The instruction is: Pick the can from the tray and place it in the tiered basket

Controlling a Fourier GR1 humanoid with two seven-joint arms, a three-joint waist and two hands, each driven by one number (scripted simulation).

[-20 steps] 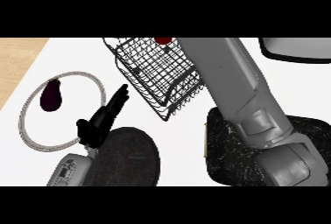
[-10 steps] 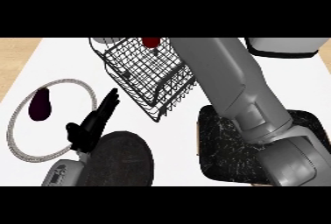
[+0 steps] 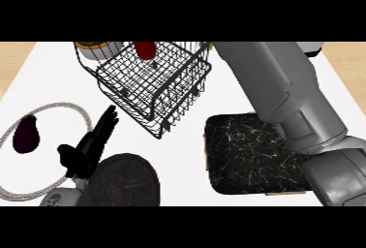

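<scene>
Obs.: a red cylinder, taken to be the can, was noted at the far upper edge of the tiered basket, seen partly through the wires. It could not be told whether it was inside the tier, held over it, or standing behind it. The right forearm was stretched across the counter toward that edge. The right hand was cut off at the top of the view, so its state could not be determined and no grasp on the can could be confirmed.

Step judged: placement into the basket, late in the task. For a clean placement the can should be kept upright and lowered inside the wire rim rather than onto it. It should be let go only once its base is borne by the mesh. The basket was judged light enough to be shifted by a nudge from the forearm.

Containers: no other contents were made out in the basket. The dark marbled tray lay just beside it, partly covered by the forearm; no can was seen on its exposed part. A round plate at the left carried a dark purple eggplant. A pale container stood at the basket's far left corner, something green showing at its rim. The left hand was recorded at the plate's right rim, fingers straight, holding nothing.
</scene>
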